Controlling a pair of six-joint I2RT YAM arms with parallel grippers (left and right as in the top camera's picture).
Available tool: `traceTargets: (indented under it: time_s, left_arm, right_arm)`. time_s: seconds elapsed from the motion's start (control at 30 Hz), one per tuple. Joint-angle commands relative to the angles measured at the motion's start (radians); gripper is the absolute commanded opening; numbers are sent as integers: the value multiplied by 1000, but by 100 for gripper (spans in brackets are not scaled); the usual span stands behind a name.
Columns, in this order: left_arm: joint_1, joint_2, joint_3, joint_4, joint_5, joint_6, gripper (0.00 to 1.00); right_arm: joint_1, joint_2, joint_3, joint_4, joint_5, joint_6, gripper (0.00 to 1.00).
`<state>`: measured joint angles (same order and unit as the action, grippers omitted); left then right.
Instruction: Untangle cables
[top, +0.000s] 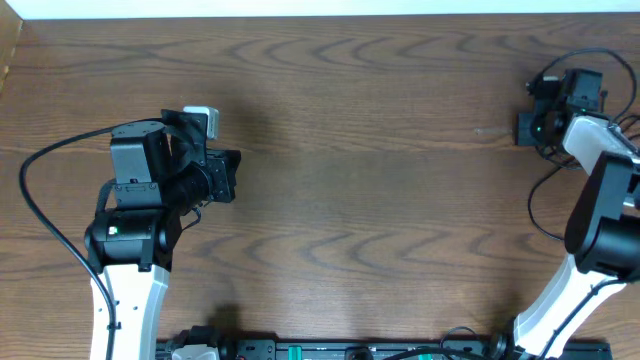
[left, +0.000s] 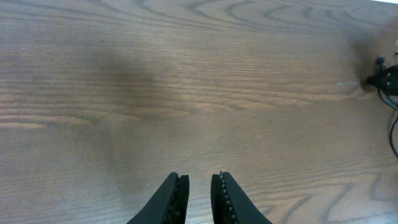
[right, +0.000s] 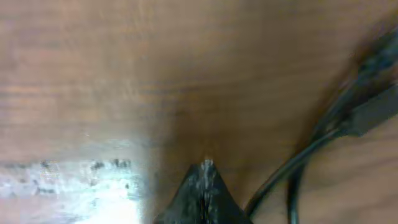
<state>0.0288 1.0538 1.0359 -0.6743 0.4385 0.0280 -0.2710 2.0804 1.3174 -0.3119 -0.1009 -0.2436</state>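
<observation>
Thin black cables (right: 292, 168) run over the wooden table just right of my right gripper (right: 207, 165), and a blurred black plug end (right: 373, 112) lies at the far right. That gripper is shut, tips pressed together with nothing visible between them, beside the cords and not around them. From overhead it sits at the table's far right (top: 528, 127), with a thin black cord (top: 532, 205) looping below it. My left gripper (left: 199, 177) hovers over bare wood on the left (top: 230, 175), its jaws a narrow gap apart and empty. No white cord shows.
In the left wrist view the right gripper (left: 382, 78) and a bit of black cord (left: 393, 134) show at the far right edge. A thicker black wire (top: 35, 200) arcs left of the left arm. The table's far edge (top: 320, 18) meets a white wall.
</observation>
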Motion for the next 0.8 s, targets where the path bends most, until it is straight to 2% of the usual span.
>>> traceTargets:
  time_s: [0.0, 0.23, 0.37, 0.6, 0.77]
  left_arm:
    - [-2, 1, 23, -3, -6, 17, 19]
    - [-2, 1, 23, -4, -6, 17, 19]
    - [-2, 1, 23, -2, -6, 17, 19]
    - [-2, 1, 23, -2, -6, 17, 19]
    - [-2, 1, 23, -2, -6, 17, 19]
  right_arm:
    - [-1, 67, -5, -14, 21, -4, 1]
    - [-15, 131, -5, -26, 147, 10, 1]
    - [-67, 132, -5, -53, 270, 115, 1]
    - [-264, 132, -5, -173, 278, 381, 1]
    - [-411, 132, -5, -244, 277, 496, 1]
